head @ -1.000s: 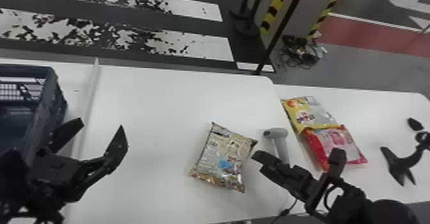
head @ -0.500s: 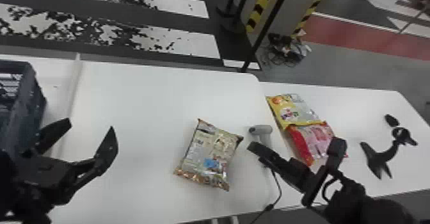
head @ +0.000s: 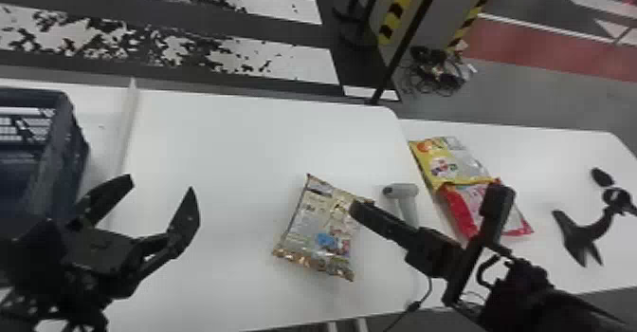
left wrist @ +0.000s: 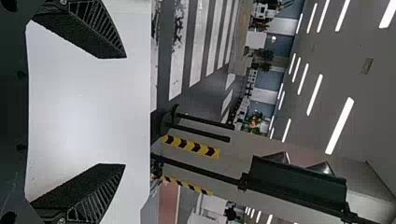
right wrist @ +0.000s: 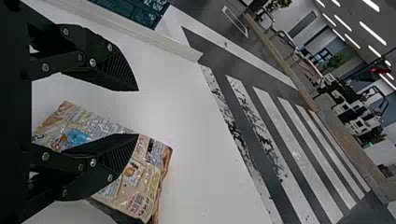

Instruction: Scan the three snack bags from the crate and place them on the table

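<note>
A beige-gold snack bag lies flat on the middle table. My right gripper is open above the table, its left finger overlapping the bag's right edge. From the right wrist, the bag is partly behind one finger of the open gripper. A yellow bag and a red bag lie together on the right table, the red one partly behind a finger. Between lies a grey scanner. My left gripper is parked open near the crate; nothing is between its fingers.
A raised white strip runs along the table beside the dark blue crate. Black tools lie at the far right. A thin cable hangs by the right arm, and a black pole stands behind the tables.
The head view has shifted slightly. Relative to the table, my right gripper has moved left, so one finger now overlaps the beige-gold bag's edge. The bags have kept their places.
</note>
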Motion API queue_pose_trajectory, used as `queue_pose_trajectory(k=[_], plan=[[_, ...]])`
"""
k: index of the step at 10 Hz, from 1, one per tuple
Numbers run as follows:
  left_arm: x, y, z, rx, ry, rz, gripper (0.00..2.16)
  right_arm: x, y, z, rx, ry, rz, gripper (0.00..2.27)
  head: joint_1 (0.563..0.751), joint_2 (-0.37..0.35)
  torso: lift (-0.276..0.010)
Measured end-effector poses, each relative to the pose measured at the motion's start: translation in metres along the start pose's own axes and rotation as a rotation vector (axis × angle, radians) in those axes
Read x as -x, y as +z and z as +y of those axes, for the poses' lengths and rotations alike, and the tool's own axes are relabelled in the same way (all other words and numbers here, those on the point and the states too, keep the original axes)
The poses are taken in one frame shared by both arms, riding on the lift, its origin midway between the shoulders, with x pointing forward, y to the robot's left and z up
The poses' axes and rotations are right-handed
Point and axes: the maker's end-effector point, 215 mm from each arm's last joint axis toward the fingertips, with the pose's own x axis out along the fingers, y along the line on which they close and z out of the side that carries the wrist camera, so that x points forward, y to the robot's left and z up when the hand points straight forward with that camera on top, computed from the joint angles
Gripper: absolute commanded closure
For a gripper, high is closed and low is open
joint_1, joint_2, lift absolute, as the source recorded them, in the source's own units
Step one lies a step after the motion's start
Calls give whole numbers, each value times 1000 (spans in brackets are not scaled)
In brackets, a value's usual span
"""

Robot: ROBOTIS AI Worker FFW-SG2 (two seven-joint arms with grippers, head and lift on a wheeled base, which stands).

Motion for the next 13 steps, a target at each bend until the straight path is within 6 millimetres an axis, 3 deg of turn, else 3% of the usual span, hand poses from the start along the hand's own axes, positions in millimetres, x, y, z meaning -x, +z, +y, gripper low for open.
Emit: queue_pose_trajectory(k=[1,3,5,8,13], plan=[[0,-2,-1,0,-1,4,33,-10,-13,16,15,27,20,2017,695,-227,-62],[-1,-4,0,-1,-1,7,33,-33,-31,39,81,54,22,2020,695,-184,-62],[-3,-8,1,0,0,13,33,-56,-54,48,102,71,21,2020,695,-139,-62],[-4,-12,3,2,2,15,33,-89,-89,45,127,70,28,2017,695,-96,-62],[-5,-12,1,5,-4,11,33,-127,-113,28,221,-3,70,2017,695,-75,-62]])
